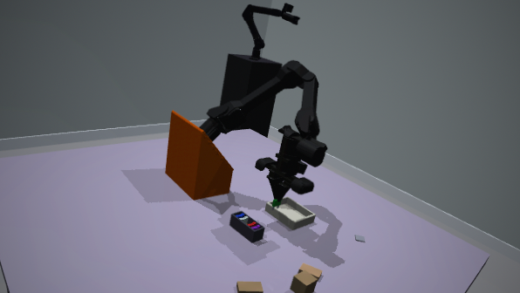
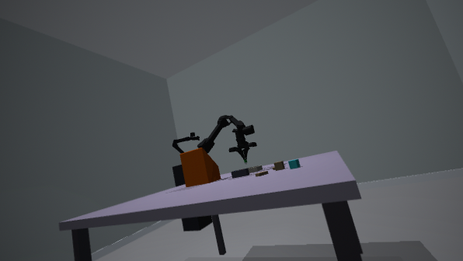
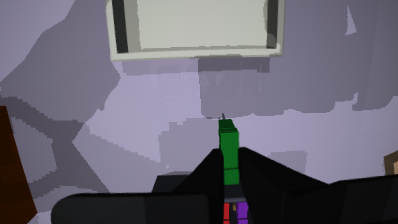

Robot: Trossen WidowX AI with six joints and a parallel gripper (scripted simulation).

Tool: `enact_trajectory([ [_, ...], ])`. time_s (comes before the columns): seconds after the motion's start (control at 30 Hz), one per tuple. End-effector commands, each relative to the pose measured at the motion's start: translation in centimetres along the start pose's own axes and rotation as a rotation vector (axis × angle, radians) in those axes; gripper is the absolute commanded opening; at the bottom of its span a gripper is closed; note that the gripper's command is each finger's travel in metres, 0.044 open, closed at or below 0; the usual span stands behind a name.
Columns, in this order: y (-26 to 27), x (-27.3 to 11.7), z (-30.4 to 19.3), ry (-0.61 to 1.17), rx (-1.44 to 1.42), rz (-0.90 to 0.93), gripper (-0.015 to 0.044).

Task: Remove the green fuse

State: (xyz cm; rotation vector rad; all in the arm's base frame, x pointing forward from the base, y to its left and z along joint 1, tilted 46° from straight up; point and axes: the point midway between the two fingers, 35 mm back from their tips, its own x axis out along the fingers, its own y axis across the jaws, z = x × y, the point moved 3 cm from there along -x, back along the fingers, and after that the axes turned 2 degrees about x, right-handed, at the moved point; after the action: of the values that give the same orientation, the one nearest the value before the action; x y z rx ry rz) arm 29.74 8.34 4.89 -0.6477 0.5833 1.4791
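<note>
My gripper (image 1: 277, 200) (image 2: 245, 159) (image 3: 229, 156) is shut on the green fuse (image 1: 276, 203) (image 2: 245, 162) (image 3: 229, 144), held in the air clear of the block. The pale tray (image 1: 304, 223) (image 2: 255, 168) (image 3: 200, 52) lies ahead of the fuse in the wrist view; in the top view the fuse shows in front of its left corner. The dark fuse block (image 1: 242, 228) (image 2: 240, 173) (image 3: 169, 183) stands beside the tray, partly hidden by the fingers in the wrist view. It holds the blue fuse (image 1: 240, 215), white fuse (image 1: 243, 219), red fuse (image 1: 251, 224) (image 3: 226, 213) and purple fuse (image 1: 256, 228) (image 3: 242, 213).
An orange wedge (image 1: 185, 161) (image 2: 194, 168) stands by the arm's base. Wooden blocks (image 1: 249, 287) (image 1: 304, 282) lie beyond the fuse block, and a teal block (image 2: 294, 164) farther along. A small grey plate (image 1: 359, 238) lies past the tray. Another black arm (image 1: 253, 27) stands behind.
</note>
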Motion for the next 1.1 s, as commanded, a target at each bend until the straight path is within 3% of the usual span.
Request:
enact_trajectory([
  [0.0,0.2,-0.2,3.3,-0.001,0.0,-0.007,0.0],
  [0.33,1.8,-0.5,9.7,-0.027,0.0,-0.007,0.0],
  [1.07,1.7,2.0,9.8,-0.028,0.0,-0.006,0.0],
])
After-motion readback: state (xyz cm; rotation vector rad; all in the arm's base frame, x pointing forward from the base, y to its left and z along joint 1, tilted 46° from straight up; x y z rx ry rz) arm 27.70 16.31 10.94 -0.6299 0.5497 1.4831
